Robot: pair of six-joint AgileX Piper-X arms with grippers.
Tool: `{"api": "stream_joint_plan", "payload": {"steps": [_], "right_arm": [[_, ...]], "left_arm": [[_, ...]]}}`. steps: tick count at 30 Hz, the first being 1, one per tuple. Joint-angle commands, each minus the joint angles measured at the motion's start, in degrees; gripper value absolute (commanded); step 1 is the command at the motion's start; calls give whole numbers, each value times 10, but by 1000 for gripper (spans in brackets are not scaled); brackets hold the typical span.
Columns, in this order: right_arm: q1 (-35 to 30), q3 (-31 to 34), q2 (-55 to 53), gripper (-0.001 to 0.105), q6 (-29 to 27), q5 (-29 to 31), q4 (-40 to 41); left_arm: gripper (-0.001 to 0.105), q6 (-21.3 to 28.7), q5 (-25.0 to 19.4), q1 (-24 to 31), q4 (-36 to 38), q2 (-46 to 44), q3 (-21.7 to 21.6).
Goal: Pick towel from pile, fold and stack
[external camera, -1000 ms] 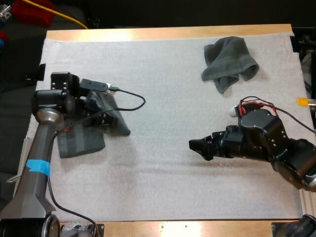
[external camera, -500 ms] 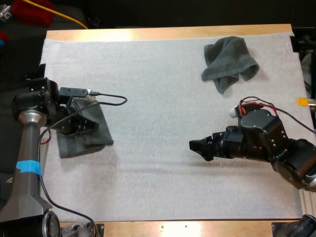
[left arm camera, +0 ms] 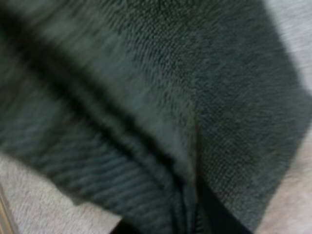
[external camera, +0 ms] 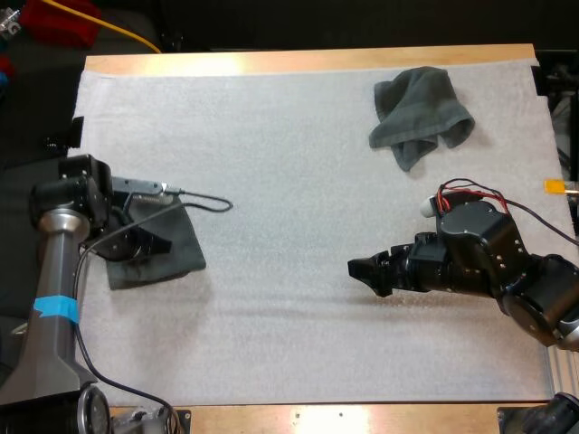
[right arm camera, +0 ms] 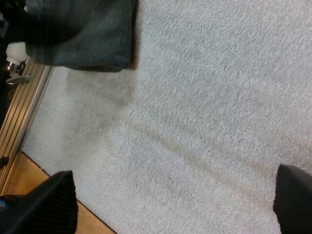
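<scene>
Pinching the folded towel (external camera: 181, 258), left jaws clamped; right jaws wide apart over the mat (external camera: 289, 181).

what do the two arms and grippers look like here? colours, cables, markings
Left arm: silver-grey tapered link with a blue tape band, black joint housings and a thin black cable looping off it. Right arm: glossy black rounded housings with small screws, red and black wires on top and a white cap. Left gripper and right gripper are black.
</scene>
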Motion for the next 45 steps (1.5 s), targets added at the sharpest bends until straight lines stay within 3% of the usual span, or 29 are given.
{"api": "stream_joint_plan", "payload": {"steps": [1,5,12,18,26,33,36,45], "right_arm": [[1,-3,-3,79,-4,-6,3],[1,-3,-3,79,-4,-6,3],[1,-3,-3,79,-4,-8,3],[1,-3,-3,79,-4,-15,3],[1,-3,-3,79,-4,-15,3],[1,-3,-3,79,-4,-23,-1],[1,-3,-3,79,-4,-23,-14],[1,-3,-3,79,-3,-23,-27]], "left_arm": [[20,-1,-21,0,-8,-5,7],[28,-22,-59,0,-31,-5,22],[62,-32,-173,0,-52,-5,25],[65,-73,-224,0,-57,-5,21],[65,-90,-128,0,-67,-23,-13],[65,-97,27,0,-101,-23,-21],[65,-105,69,0,-133,-23,-21],[65,-127,58,0,-180,19,-21]]}}
